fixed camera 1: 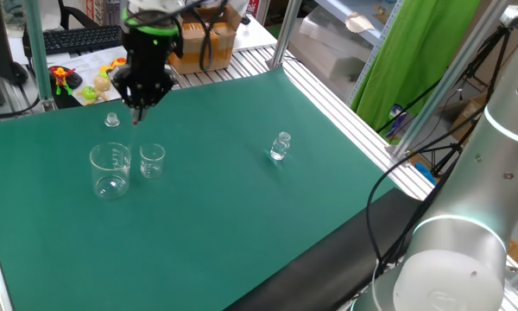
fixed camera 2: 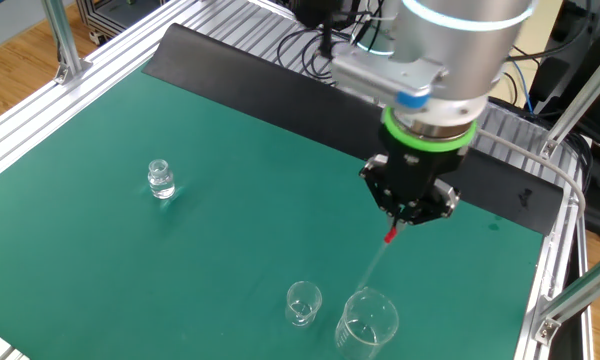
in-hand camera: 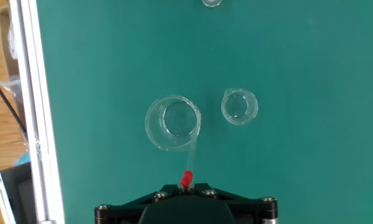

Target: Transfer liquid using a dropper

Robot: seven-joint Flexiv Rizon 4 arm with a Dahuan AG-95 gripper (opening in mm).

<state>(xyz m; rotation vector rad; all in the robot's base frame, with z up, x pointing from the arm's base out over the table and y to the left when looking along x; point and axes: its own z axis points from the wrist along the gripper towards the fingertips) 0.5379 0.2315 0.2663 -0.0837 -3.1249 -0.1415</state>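
My gripper (fixed camera 2: 398, 226) hangs above the green mat, shut on the red bulb of the dropper (fixed camera 2: 389, 237). The clear stem (in-hand camera: 191, 151) slants down from the bulb (in-hand camera: 186, 180) to the near rim of the large beaker (in-hand camera: 172, 122). I cannot tell whether the tip is inside it. A small beaker (in-hand camera: 239, 106) stands right beside the large one. In one fixed view the gripper (fixed camera 1: 140, 109) sits above and behind the large beaker (fixed camera 1: 110, 169) and the small beaker (fixed camera 1: 152, 161). The other fixed view shows the same pair, large (fixed camera 2: 366, 322) and small (fixed camera 2: 303, 303).
A small clear glass bottle (fixed camera 1: 280, 147) stands alone on the mat (fixed camera 1: 242, 216), far from the beakers; the other fixed view shows the bottle (fixed camera 2: 160, 180) too. A small clear cap (fixed camera 1: 112, 120) lies behind the beakers. Aluminium rails (in-hand camera: 34, 112) edge the table.
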